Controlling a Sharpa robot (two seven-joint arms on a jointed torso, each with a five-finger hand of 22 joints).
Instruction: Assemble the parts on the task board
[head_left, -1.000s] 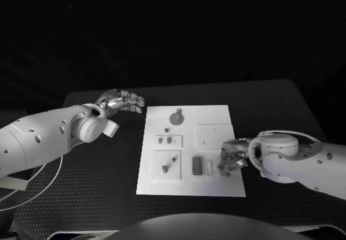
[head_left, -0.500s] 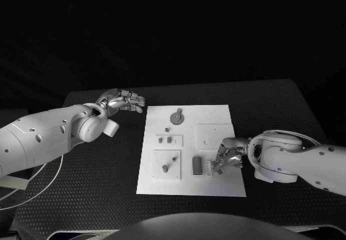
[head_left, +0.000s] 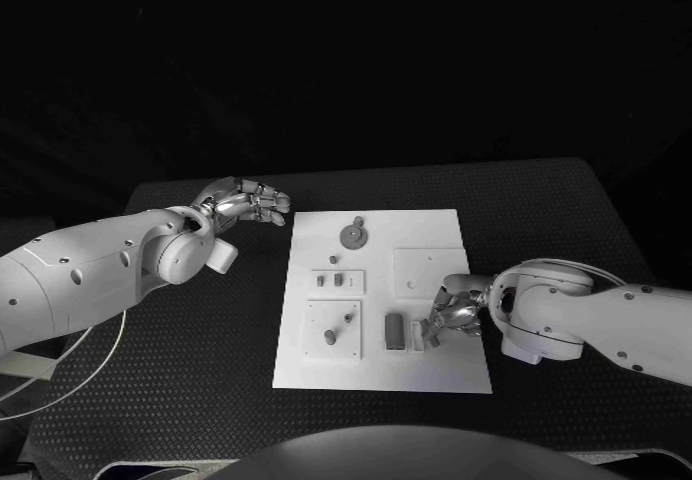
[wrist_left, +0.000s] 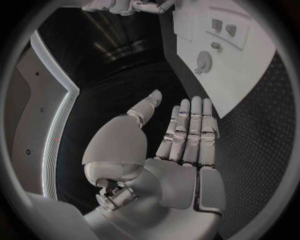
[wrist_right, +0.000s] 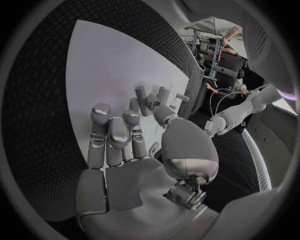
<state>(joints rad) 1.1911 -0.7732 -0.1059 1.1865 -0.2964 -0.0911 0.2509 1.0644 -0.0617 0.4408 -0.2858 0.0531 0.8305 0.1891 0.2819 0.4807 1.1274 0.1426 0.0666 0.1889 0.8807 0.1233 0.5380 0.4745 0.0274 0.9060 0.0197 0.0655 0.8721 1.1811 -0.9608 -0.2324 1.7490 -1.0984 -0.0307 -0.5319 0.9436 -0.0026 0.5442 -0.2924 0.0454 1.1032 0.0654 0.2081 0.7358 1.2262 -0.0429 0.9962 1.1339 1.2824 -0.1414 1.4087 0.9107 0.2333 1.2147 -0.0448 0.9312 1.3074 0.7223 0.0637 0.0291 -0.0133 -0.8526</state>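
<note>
The white task board (head_left: 433, 225) lies mid-table. On it are a grey gear (head_left: 352, 236), a small plate with two grey pieces (head_left: 338, 282), a plate with pegs (head_left: 333, 328), a bare square plate (head_left: 427, 270), a dark grey block (head_left: 394, 330) and a pale bar (head_left: 415, 335). My right hand (head_left: 450, 318) hovers low over the board's near right part, fingertips beside the pale bar; the right wrist view shows its fingers (wrist_right: 109, 137) curled over the board (wrist_right: 106, 70) with a small grey block held between them and the thumb. My left hand (head_left: 245, 203) hangs off the board's far left corner, fingers (wrist_left: 187, 132) straight and empty.
Black textured table (head_left: 188, 360) surrounds the board on every side. The left wrist view shows the board (wrist_left: 244, 70) with the gear (wrist_left: 204, 61) ahead of the left hand. A white cable (head_left: 87, 370) loops by the table's left edge.
My right hand has shifted a little left over the board, ending beside the pale bar. The left hand has stayed still.
</note>
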